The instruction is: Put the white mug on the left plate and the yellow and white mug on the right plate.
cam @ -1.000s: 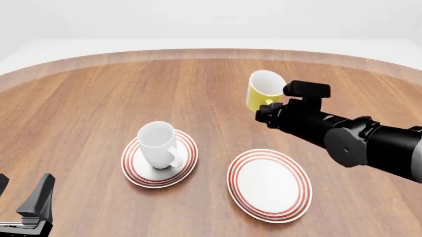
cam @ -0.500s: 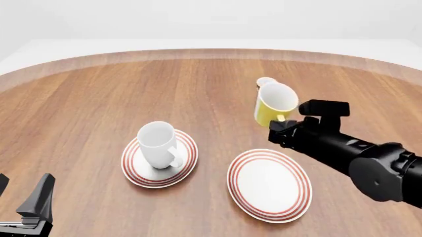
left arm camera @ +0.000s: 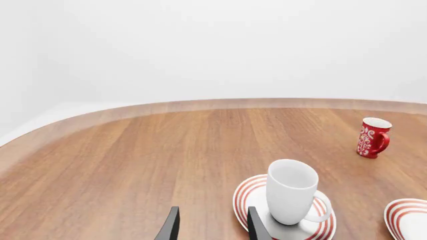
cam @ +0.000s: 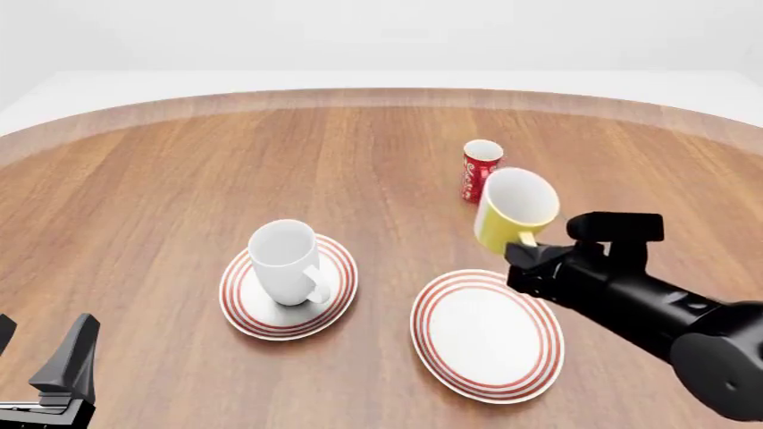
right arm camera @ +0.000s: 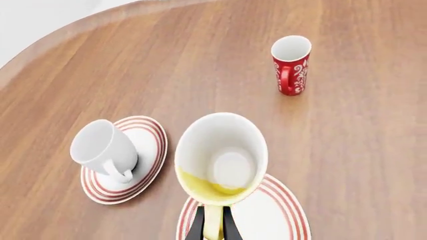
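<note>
So since the last look, our right arm has swung the yellow and white mug (cam: 515,212) back toward the near edge of the table, and now we can see the red cup (cam: 481,169) that it was covering. The right gripper (right arm camera: 213,226) is pinched on the mug's yellow handle, holding the mug in the air with its mouth tipped toward the camera. In the front view the mug sits over the far rim of the right plate (cam: 487,334); in the right wrist view we see the plate right under it, white inside showing.

The white mug (cam: 288,261) is standing upright on the left plate (cam: 338,299), handle pointing to the near edge and a bit right. The two plates lie side by side in the middle of the table (cam: 179,179), close but not touching. The red cup stands upright farther back, toward the far edge.

Our left gripper (left arm camera: 208,229) is parked low at the near left corner, fingers spread apart with nothing between them.
</note>
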Tool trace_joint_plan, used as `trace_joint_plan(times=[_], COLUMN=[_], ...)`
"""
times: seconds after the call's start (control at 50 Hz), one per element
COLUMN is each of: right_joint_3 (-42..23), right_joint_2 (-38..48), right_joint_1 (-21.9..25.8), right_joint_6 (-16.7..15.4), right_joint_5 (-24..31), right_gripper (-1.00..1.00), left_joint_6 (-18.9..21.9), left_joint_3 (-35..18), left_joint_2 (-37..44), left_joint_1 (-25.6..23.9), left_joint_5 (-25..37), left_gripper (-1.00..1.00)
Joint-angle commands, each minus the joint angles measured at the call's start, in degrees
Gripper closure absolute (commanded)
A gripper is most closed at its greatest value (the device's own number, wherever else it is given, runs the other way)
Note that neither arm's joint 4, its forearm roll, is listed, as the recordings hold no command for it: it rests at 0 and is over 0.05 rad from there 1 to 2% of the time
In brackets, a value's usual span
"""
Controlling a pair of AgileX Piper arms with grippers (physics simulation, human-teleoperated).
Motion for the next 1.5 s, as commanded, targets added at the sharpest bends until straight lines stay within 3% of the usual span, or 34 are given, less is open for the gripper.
trace_joint_plan(times=[0.02, 0.52, 0.92, 1.5], right_joint_3=[2.15, 6.58, 9.47, 11.03], right_joint_2=[-2.92, -6.86, -5.78, 2.55], right_joint_1=[0.0, 1.43, 2.83, 4.17], right_joint_6=[0.2, -0.19, 0.22, 2.12], right_joint_5=[0.54, 2.37, 0.71, -6.17], right_gripper=[1.0, 1.0, 1.0, 1.0], left_joint_6=[0.0, 0.0, 0.0, 0.0], left_joint_3=[0.0, 0.0, 0.0, 0.0], left_joint_2=[0.0, 0.0, 0.0, 0.0], left_joint_1=[0.0, 0.0, 0.0, 0.0], left_joint_5=[0.0, 0.0, 0.0, 0.0], left_gripper=[-1.0, -1.0, -1.0, -1.0])
